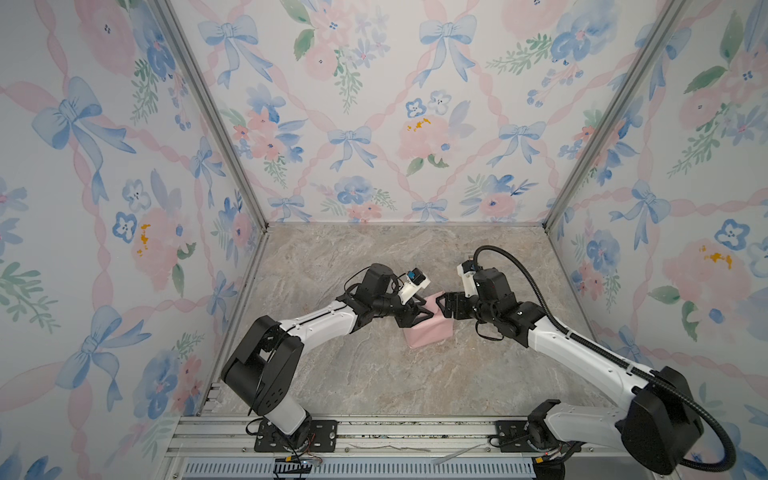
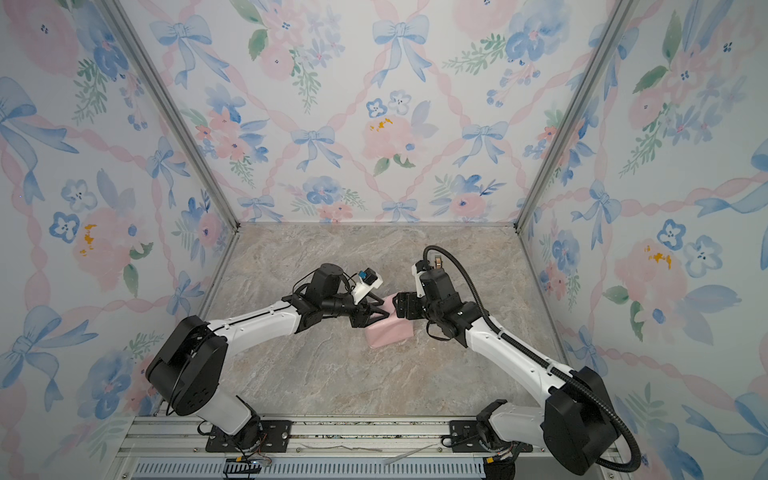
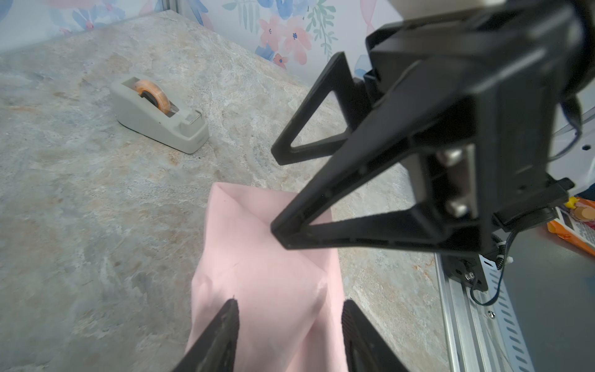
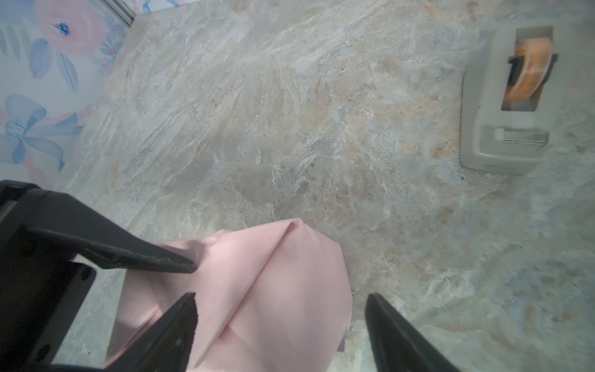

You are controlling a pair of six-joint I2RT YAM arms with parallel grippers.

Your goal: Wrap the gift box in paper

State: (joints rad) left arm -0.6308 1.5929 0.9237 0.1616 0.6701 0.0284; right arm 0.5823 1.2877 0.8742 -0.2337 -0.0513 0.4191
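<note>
In both top views, the paper [image 1: 428,328] [image 2: 388,330] sat folded into a pale pink parcel on the marble-patterned table [image 1: 374,374]. The left gripper [image 1: 420,312] and the right gripper [image 1: 443,306] met over the parcel's far end. No gift box showed anywhere, so it was judged to lie inside the parcel.

In the left wrist view, the left gripper's jaws stood partly apart with the parcel between them. Whether they pinched it could not be told. Just ahead of them, the right gripper's jaws were spread wide, one tip touching a diagonal end fold. Beyond both pairs of jaws, well apart, a grey tape dispenser [image 3: 154,119] held an orange-tinted tape roll [image 3: 154,95].

In the right wrist view, the right gripper's jaws gaped around the parcel's end (one tip hung clear, over bare table). That end looked folded in but possibly untaped. Taping probably remained to be done, and perhaps also the end that no view showed.
</note>
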